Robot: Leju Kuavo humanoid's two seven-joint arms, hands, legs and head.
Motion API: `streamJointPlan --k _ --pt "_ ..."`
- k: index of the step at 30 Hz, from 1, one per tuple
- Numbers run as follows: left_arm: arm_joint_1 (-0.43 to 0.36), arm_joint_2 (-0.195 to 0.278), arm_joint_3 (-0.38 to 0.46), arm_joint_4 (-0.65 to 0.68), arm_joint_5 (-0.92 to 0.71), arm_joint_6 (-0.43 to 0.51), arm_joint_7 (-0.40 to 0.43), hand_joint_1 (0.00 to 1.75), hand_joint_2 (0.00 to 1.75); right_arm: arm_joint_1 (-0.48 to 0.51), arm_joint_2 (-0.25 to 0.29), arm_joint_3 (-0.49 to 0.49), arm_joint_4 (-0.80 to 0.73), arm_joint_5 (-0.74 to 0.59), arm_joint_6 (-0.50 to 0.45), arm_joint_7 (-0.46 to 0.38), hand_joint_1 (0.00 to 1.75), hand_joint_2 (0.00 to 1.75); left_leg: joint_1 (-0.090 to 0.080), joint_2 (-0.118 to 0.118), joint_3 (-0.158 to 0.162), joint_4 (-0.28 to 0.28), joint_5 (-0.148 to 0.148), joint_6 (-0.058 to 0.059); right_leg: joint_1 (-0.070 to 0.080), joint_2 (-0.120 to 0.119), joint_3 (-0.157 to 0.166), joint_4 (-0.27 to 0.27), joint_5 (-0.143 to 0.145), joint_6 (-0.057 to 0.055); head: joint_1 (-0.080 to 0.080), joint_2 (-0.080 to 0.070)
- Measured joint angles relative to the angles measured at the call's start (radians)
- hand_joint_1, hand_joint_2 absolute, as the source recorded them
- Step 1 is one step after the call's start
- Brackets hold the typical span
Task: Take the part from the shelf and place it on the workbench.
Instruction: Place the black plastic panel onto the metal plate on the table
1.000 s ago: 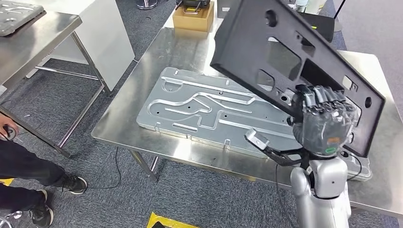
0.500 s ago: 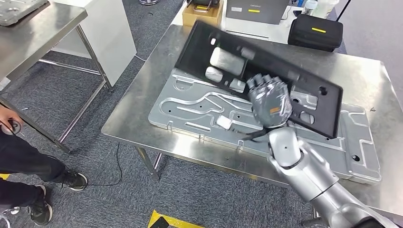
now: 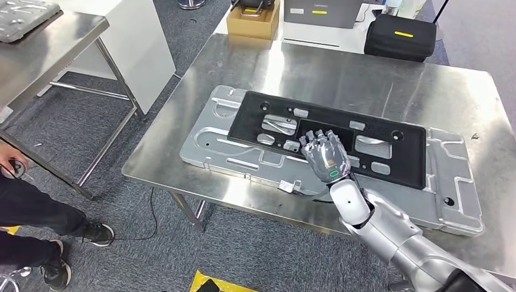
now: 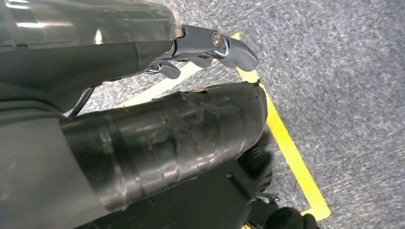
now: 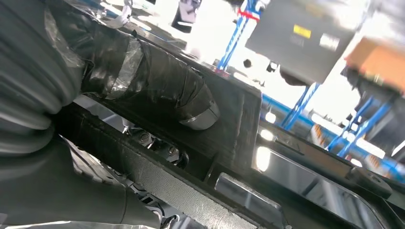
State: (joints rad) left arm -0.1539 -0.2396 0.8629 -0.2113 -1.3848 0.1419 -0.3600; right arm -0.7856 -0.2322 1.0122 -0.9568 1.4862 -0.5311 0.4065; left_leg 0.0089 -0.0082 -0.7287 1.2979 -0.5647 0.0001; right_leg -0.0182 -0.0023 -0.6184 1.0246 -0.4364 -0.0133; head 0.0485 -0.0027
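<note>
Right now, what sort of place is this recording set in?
Probably a factory or workshop test area: steel workbench carrying a stamped metal panel, a black part held over it, grey carpet with yellow floor tape, and a second steel table alongside.

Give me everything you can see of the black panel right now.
The black panel is a long, flat, matt rectangle with several cut-outs and small holes, plastic by its look. It is held just above the grey metal plate on the steel workbench, running along the plate. The right hand grips its near edge, fingers on top.
</note>
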Motion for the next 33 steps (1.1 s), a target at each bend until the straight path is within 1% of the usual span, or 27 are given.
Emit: streamJointPlan --k 1,2,3,4,5,8,9,10,11,13,14,15,16,17,18,19,20,21,23,24,25,26,28,29,30,31,33 --pt "0.001 0.0 -0.001 0.0 0.001 0.0 0.001 0.0 0.0 0.004 0.002 0.003 0.011 0.0 0.004 0.001 1.71 1.75 0.002 0.001 0.021 -0.048 0.034 -0.001 -0.001 0.001 0.0 0.002 -0.001 0.002 0.0 0.0" --pt "0.002 0.0 -0.002 0.0 0.001 0.0 0.002 0.0 0.0 0.006 0.005 0.005 0.021 0.0 0.009 0.002 1.71 1.75 0.004 0.001 0.053 -0.119 0.071 -0.001 -0.002 0.002 0.001 0.005 -0.003 0.005 0.0 0.0" --pt "0.002 0.001 -0.003 0.0 0.002 0.0 0.002 0.0 0.0 0.007 0.008 0.006 0.029 0.0 0.015 0.005 1.71 1.75 0.003 0.001 0.085 -0.187 0.097 0.0 0.0 0.004 0.0 0.008 -0.006 0.009 0.0 0.0" --pt "0.001 0.001 -0.005 0.0 0.003 0.0 0.002 0.0 0.0 0.008 0.013 0.007 0.038 0.0 0.024 0.007 1.71 1.75 0.003 0.001 0.108 -0.234 0.112 0.003 0.001 0.005 -0.002 0.011 -0.007 0.013 0.0 0.0" --pt "0.0 0.0 -0.007 0.0 0.004 0.0 0.002 0.0 0.0 0.01 0.018 0.007 0.046 0.0 0.033 0.009 1.71 1.75 0.002 0.001 0.119 -0.258 0.114 0.006 0.003 0.006 -0.003 0.013 -0.008 0.018 0.0 0.0" --pt "0.0 0.0 -0.009 0.0 0.007 0.0 0.001 0.0 0.0 0.021 0.032 0.004 0.068 0.0 0.052 0.01 1.7 1.75 0.0 0.0 0.123 -0.269 0.116 0.025 0.002 0.006 -0.003 0.012 -0.008 0.033 0.001 0.0" --pt "0.0 0.0 -0.01 0.0 0.008 0.0 0.001 0.0 0.0 0.024 0.035 0.002 0.073 0.0 0.054 0.01 1.7 1.75 0.001 0.0 0.126 -0.273 0.119 0.032 0.0 0.006 -0.009 0.025 -0.019 0.038 0.001 0.0" --pt "-0.001 0.0 -0.01 0.0 0.008 0.0 0.001 0.0 0.0 0.025 0.037 -0.001 0.078 0.0 0.056 0.01 1.68 1.75 0.003 0.001 0.128 -0.278 0.122 0.038 -0.001 0.005 -0.022 0.056 -0.039 0.042 0.002 0.0" --pt "-0.002 0.0 -0.011 0.0 0.008 0.0 0.001 0.0 0.0 0.027 0.04 -0.004 0.082 0.0 0.061 0.009 1.66 1.75 0.003 0.002 0.129 -0.279 0.123 0.041 -0.002 0.005 -0.046 0.108 -0.069 0.044 0.002 0.0" --pt "-0.002 0.0 -0.012 0.0 0.009 0.0 0.001 0.0 0.0 0.032 0.048 -0.009 0.094 0.0 0.083 0.004 1.61 1.75 0.001 0.002 0.129 -0.28 0.122 0.045 -0.002 0.005 -0.109 0.241 -0.125 0.048 0.002 0.0" --pt "-0.002 0.0 -0.013 0.0 0.01 -0.001 0.001 0.0 0.0 0.037 0.053 -0.013 0.102 0.0 0.099 0.001 1.59 1.75 0.0 0.001 0.129 -0.279 0.122 0.046 -0.002 0.005 -0.13 0.283 -0.134 0.048 0.002 0.0" --pt "-0.001 0.0 -0.013 0.0 0.01 -0.001 0.002 0.0 0.0 0.041 0.058 -0.018 0.109 0.0 0.115 -0.002 1.59 1.75 -0.001 0.001 0.13 -0.279 0.121 0.046 -0.002 0.005 -0.134 0.289 -0.124 0.047 0.002 0.0" --pt "-0.001 0.0 -0.014 0.0 0.011 -0.001 0.002 0.0 0.0 0.044 0.066 -0.024 0.116 0.0 0.129 -0.003 1.59 1.75 -0.001 0.0 0.132 -0.278 0.12 0.046 -0.002 0.005 -0.117 0.251 -0.096 0.044 0.002 0.0" --pt "-0.001 0.0 -0.014 0.0 0.011 -0.002 0.002 0.0 0.0 0.044 0.073 -0.03 0.122 0.0 0.139 -0.004 1.59 1.75 -0.001 0.0 0.133 -0.278 0.119 0.044 -0.001 0.005 -0.084 0.183 -0.058 0.04 0.002 0.0" --pt "-0.001 0.0 -0.014 0.0 0.011 -0.002 0.002 0.0 0.0 0.044 0.081 -0.036 0.127 0.0 0.146 -0.005 1.59 1.75 -0.003 0.0 0.135 -0.276 0.116 0.042 0.001 0.005 -0.048 0.112 -0.03 0.036 0.002 0.0" --pt "-0.001 -0.001 -0.015 0.0 0.011 -0.002 0.002 0.0 0.0 0.044 0.087 -0.04 0.131 0.0 0.15 -0.006 1.59 1.75 -0.005 0.0 0.135 -0.275 0.115 0.038 0.004 0.005 -0.02 0.054 -0.011 0.032 0.002 0.0" --pt "-0.002 -0.001 -0.015 0.0 0.011 -0.002 0.002 0.0 0.0 0.044 0.093 -0.042 0.135 0.0 0.152 -0.006 1.59 1.75 -0.006 0.0 0.135 -0.274 0.114 0.034 0.007 0.005 -0.004 0.021 -0.005 0.029 0.002 0.0" --pt "-0.002 -0.001 -0.015 0.0 0.011 -0.002 0.002 0.0 0.0 0.045 0.098 -0.044 0.139 0.0 0.153 -0.007 1.59 1.75 -0.007 0.0 0.134 -0.275 0.114 0.03 0.01 0.005 0.0 0.012 -0.009 0.026 0.002 0.0" --pt "-0.001 -0.002 -0.015 0.0 0.012 -0.002 0.002 0.0 0.0 0.045 0.106 -0.046 0.145 0.0 0.154 -0.007 1.59 1.75 -0.006 0.0 0.135 -0.275 0.112 0.02 0.008 0.005 0.002 0.007 -0.006 0.019 0.002 0.0" --pt "-0.001 -0.002 -0.015 0.0 0.012 -0.002 0.003 0.0 0.0 0.045 0.111 -0.048 0.147 0.0 0.154 -0.007 1.59 1.75 -0.006 0.001 0.131 -0.265 0.103 0.015 0.006 0.004 0.004 0.003 -0.004 0.014 0.001 0.0" --pt "-0.001 -0.001 -0.015 0.0 0.012 -0.002 0.003 0.0 0.0 0.044 0.115 -0.05 0.149 0.0 0.154 -0.008 1.59 1.75 -0.005 0.001 0.12 -0.238 0.084 0.011 0.003 0.003 0.007 -0.001 -0.002 0.008 0.001 0.0" --pt "-0.001 -0.001 -0.015 0.0 0.012 -0.002 0.003 0.0 0.0 0.044 0.119 -0.051 0.151 0.0 0.154 -0.008 1.59 1.75 -0.004 0.001 0.098 -0.188 0.055 0.007 0.001 0.001 0.009 -0.004 -0.001 0.003 0.001 0.0" --pt "0.001 -0.001 -0.015 0.0 0.012 -0.002 0.004 0.0 0.0 0.045 0.122 -0.053 0.157 0.0 0.154 -0.008 1.59 1.75 -0.002 0.002 0.036 -0.052 -0.009 0.002 0.003 -0.001 0.008 -0.004 -0.001 -0.002 0.0 0.0" --pt "0.003 -0.001 -0.015 0.0 0.012 -0.002 0.004 0.0 0.0 0.046 0.124 -0.054 0.159 0.0 0.155 -0.008 1.59 1.75 -0.002 0.002 0.012 0.0 -0.024 0.0 0.003 -0.001 0.008 -0.003 -0.002 -0.002 0.0 0.0" --pt "0.005 -0.001 -0.015 0.0 0.012 -0.002 0.004 0.0 0.0 0.047 0.125 -0.054 0.161 0.0 0.155 -0.008 1.59 1.75 0.0 0.002 0.005 0.015 -0.018 -0.001 0.003 0.0 0.009 -0.002 -0.002 -0.002 0.0 0.0" --pt "0.005 -0.001 -0.015 0.0 0.012 -0.002 0.004 0.0 0.0 0.047 0.126 -0.054 0.163 0.0 0.155 -0.008 1.58 1.75 0.001 0.002 0.018 -0.013 0.007 -0.001 0.003 0.001 0.009 0.0 -0.002 -0.002 0.0 0.0" --pt "0.005 0.0 -0.015 0.0 0.012 -0.002 0.004 0.0 0.0 0.046 0.128 -0.056 0.167 0.0 0.155 -0.008 1.56 1.75 0.004 0.002 0.084 -0.15 0.075 0.0 0.002 0.003 0.01 0.004 -0.005 0.002 0.0 0.0"
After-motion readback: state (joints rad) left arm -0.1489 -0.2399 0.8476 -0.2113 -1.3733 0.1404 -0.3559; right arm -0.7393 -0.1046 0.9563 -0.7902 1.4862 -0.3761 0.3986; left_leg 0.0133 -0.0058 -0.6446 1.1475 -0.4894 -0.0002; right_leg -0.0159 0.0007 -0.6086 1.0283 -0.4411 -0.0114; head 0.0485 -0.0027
